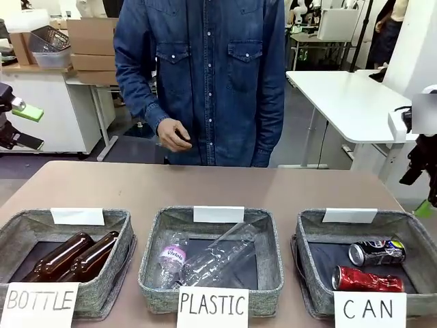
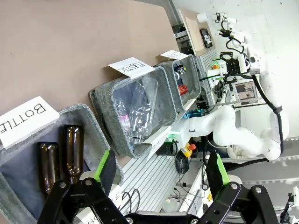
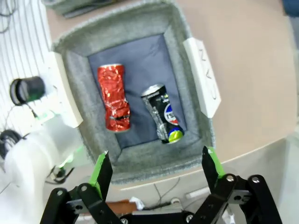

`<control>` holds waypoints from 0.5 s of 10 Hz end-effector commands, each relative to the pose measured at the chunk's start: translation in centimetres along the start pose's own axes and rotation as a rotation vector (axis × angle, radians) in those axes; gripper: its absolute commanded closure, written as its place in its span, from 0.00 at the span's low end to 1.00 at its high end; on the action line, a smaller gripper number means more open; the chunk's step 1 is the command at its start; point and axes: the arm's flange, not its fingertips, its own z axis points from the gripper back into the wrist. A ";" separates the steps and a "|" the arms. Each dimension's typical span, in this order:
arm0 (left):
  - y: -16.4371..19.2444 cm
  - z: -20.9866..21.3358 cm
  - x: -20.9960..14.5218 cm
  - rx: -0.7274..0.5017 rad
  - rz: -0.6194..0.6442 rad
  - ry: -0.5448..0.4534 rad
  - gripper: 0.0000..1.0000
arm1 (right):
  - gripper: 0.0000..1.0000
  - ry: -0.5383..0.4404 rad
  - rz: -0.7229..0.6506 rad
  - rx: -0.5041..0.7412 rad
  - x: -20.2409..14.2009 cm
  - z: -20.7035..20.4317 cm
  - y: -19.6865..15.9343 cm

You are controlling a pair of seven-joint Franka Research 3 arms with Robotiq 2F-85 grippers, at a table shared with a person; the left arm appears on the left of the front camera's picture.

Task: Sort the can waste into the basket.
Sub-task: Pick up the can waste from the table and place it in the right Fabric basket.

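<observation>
Right hand open above side-by-side lengthwise cans

red can, black can, lying in grey basket

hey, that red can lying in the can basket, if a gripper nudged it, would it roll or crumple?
The red can lies on its side on the basket floor, so a nudge would probably roll it, though its dents may make that uneven. The crumpled wall suggests thin metal that would likely give under a firm squeeze. It's probably light.
</observation>
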 end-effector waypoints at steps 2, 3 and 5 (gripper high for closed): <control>0.0 0.3 -0.2 0.000 -0.019 0.011 0.00 | 0.00 -0.438 -0.373 0.262 0.5 3.6 -2.6; 0.0 0.3 -0.2 0.000 -0.019 0.011 0.00 | 0.00 -0.729 -0.682 0.525 0.8 6.1 -4.0; 0.0 0.3 -0.2 0.000 -0.019 0.011 0.00 | 0.00 -0.947 -1.028 0.892 -0.3 6.8 -7.4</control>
